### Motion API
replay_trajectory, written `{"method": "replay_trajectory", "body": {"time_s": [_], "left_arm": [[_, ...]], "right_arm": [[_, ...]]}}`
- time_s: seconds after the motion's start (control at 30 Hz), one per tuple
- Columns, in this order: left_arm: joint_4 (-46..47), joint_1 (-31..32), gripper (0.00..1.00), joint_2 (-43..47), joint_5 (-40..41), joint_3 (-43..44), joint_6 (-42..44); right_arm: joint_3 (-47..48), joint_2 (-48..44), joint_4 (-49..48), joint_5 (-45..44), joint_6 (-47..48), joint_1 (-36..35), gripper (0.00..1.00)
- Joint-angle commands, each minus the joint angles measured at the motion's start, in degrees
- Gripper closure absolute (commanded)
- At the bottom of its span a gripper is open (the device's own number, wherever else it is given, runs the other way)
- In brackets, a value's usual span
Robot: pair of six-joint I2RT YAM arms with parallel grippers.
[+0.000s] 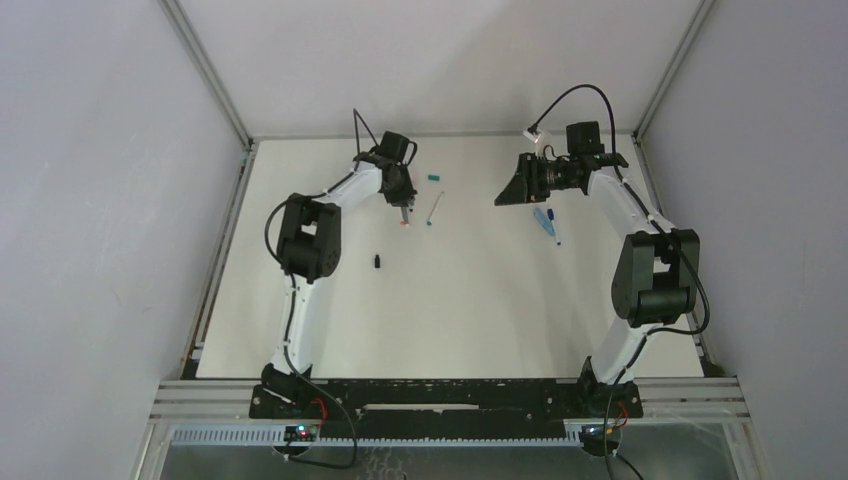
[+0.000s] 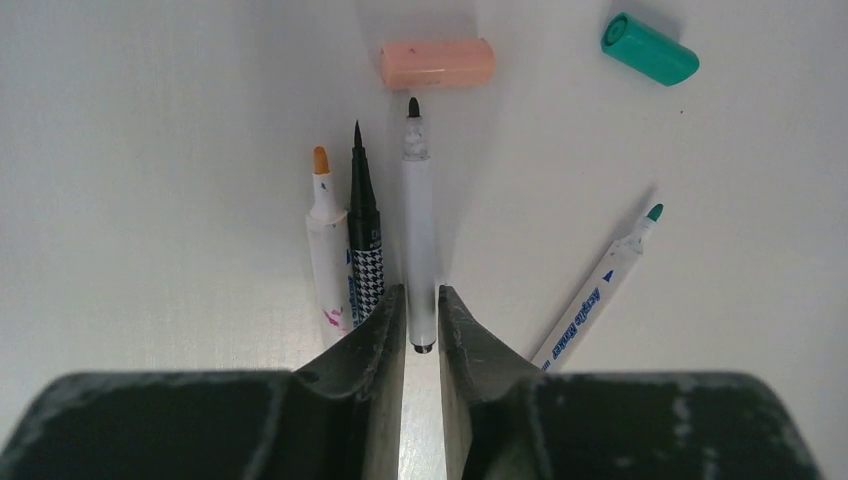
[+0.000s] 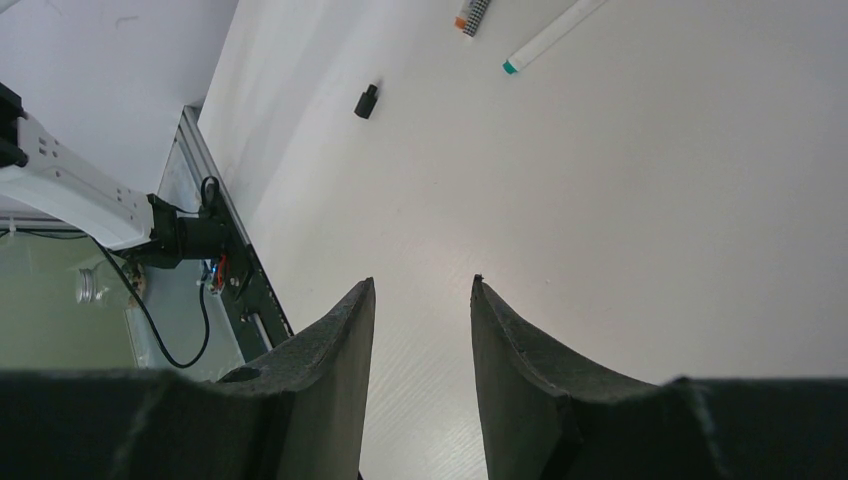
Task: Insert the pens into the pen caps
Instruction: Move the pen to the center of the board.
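Note:
My left gripper is shut on the back end of a white pen with a black tip; the pen points at a salmon-pink cap just beyond its tip. Left of it lie an orange-tipped white pen and a black houndstooth pen. A teal-tipped white marker lies to the right, and a teal cap sits farther off. In the top view the left gripper is at the back left. My right gripper is open and empty, held above the table.
A small black cap lies alone toward the left middle; it also shows in the right wrist view. A light-blue pen and a thin pen lie below the right gripper. The table's side walls stand close.

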State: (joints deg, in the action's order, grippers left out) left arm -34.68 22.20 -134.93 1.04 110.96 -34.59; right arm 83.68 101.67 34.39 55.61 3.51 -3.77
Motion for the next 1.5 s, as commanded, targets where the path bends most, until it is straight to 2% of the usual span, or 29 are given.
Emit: {"method": "replay_trajectory", "body": {"time_s": [0.0,0.27,0.47,0.57,0.83,1.03,1.27,1.47], "left_arm": [[-2.9,-0.1,0.78,-1.3,-0.5,4.9,0.4],[-5.5,0.7,0.86,-0.8,-0.6,4.7,1.3],[-5.3,1.7,0.87,3.8,-2.6,-1.1,2.2],[-4.5,3.0,0.87,8.1,-3.1,-7.2,3.6],[2.3,6.5,0.88,24.1,-5.7,-32.2,4.9],[5.8,10.1,0.87,31.5,-8.9,-43.8,5.2],[8.5,11.9,0.81,38.6,-4.1,-52.2,2.4],[6.6,13.0,0.67,38.4,1.6,-50.0,1.6]], "right_arm": [[0.3,-2.8,-1.4,1.1,-0.4,0.2,0.53],[0.3,-3.0,-1.4,1.2,-0.6,0.4,0.53],[0.1,-3.4,-1.5,1.4,-0.5,0.4,0.53],[-0.2,-3.9,-1.7,1.4,-0.5,0.5,0.53],[-1.9,-4.9,-2.4,1.8,-0.5,0.3,0.53],[-2.8,-5.8,-2.6,1.5,-0.2,-1.0,0.53],[-6.3,-7.9,-3.4,0.3,0.8,-3.4,0.53],[-8.5,-9.5,-3.9,-0.2,1.2,-4.7,0.52]]}}
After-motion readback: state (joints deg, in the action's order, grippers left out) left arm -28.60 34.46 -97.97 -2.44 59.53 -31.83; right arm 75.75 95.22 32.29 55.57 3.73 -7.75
